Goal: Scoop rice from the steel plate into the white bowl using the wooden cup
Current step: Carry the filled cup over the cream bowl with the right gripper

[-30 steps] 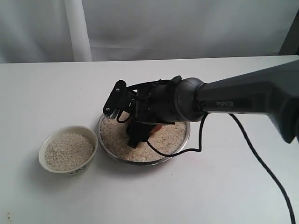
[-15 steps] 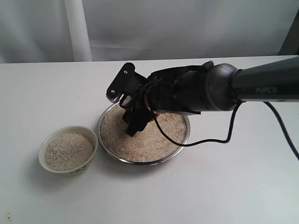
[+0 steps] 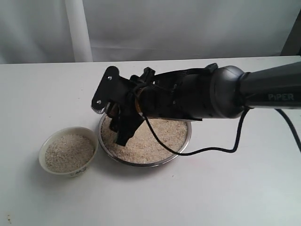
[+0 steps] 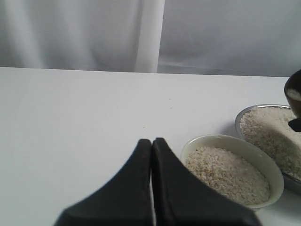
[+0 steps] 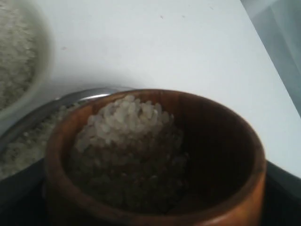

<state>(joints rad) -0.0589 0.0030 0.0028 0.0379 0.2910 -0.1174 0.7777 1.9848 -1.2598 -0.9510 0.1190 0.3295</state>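
Towards the front left of the matte white desk point(image 3: 225, 197) stands the bowl point(image 3: 47, 162), small, round, cream-white ceramic, mouth up. It is filled nearly to the rim with rice point(image 3: 69, 151), small pale beige grains. A faint dark mark low on its outside is too small to read. Just right of it, rims close but apart, lies the plate point(image 3: 186, 141), wide, shallow, shiny steel with a raised rim and a flat bed of the same grains. Above the plate's left part, the side nearest the bowl, the right gripper point(image 3: 114, 115) is clamped on the cup point(image 5: 155, 160), one black finger on each side. The cup is round, reddish-brown wood with a smooth thick rim, and it is held clear of the grains below. Its mouth faces up and a heap of rice partly fills it. Whether its axis is quite plumb I cannot tell. The glossy dark arm point(image 3: 211, 94) has its long axis running from the desk's right edge leftwards over the plate, and it bears pale letters reading "PiPER". A thin black cable point(image 3: 225, 149) hangs from it and loops onto the desk right of the plate. The left gripper point(image 4: 151, 188) is over bare desk on the bowl's far side from the plate. Its two matte black wedge-shaped fingers are pressed together on nothing. Behind the desk's back edge hangs a pale curtain point(image 3: 188, 23), with a white post point(image 3: 77, 30) upright before it.
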